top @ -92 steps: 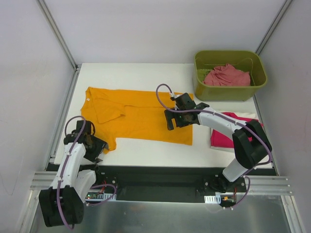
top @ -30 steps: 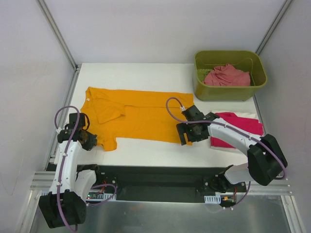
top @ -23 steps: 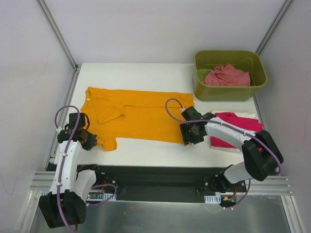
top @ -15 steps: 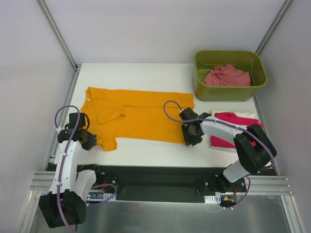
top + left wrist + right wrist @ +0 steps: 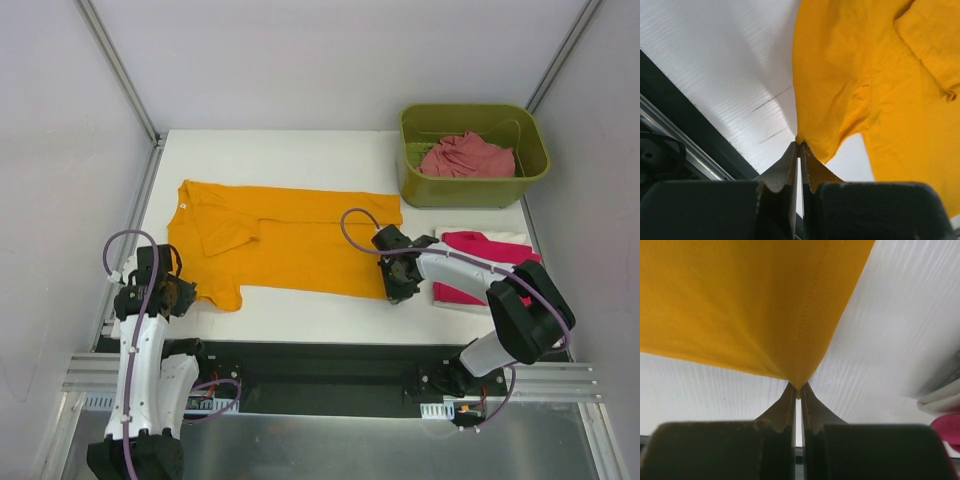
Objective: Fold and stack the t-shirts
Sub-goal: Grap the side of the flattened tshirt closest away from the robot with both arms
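Observation:
The orange-yellow collared t-shirt (image 5: pixel 285 235) lies spread across the white table. My left gripper (image 5: pixel 178 296) is shut on the shirt's near-left corner (image 5: pixel 807 142) by the sleeve. My right gripper (image 5: pixel 393 291) is shut on its near-right hem corner (image 5: pixel 799 381), the cloth pinched between the fingertips. A folded magenta t-shirt (image 5: pixel 485 265) lies partly under the right arm. The salmon-pink t-shirt (image 5: pixel 465 157) sits crumpled in the olive-green bin (image 5: pixel 472 190).
The bin stands at the table's back right corner. The table's black front edge (image 5: pixel 320 350) runs just near both grippers. Metal frame posts and white walls close in the left, right and back sides.
My right gripper has come down to the shirt's near-right corner and shut on it. The left arm has risen slightly and moved away from the near edge, now holding its corner.

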Robot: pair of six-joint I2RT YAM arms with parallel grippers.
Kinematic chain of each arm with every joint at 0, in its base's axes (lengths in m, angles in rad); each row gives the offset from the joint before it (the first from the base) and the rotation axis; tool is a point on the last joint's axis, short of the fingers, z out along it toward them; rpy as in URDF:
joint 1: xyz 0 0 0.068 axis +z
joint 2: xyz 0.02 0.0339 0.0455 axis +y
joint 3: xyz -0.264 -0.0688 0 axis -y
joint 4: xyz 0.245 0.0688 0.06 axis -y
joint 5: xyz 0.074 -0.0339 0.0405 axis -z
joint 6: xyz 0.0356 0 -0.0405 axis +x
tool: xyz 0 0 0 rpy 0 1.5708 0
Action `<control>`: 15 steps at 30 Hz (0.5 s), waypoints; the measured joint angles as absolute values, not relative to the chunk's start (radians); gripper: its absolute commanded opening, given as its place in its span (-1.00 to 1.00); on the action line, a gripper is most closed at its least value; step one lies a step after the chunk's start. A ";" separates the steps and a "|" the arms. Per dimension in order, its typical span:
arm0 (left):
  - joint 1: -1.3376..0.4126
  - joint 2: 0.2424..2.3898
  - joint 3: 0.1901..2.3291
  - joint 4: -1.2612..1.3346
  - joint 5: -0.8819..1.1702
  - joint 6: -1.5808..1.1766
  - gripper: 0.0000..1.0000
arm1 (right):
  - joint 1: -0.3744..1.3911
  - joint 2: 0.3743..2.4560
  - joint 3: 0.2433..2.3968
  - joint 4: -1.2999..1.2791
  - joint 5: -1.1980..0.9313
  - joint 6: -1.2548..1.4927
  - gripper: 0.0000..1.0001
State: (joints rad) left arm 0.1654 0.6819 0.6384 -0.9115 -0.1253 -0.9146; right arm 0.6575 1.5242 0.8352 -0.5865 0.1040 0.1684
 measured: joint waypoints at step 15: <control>0.166 0.544 0.639 -0.967 -0.028 -0.987 -1.00 | 0.729 1.403 0.816 -0.724 0.054 0.218 -0.99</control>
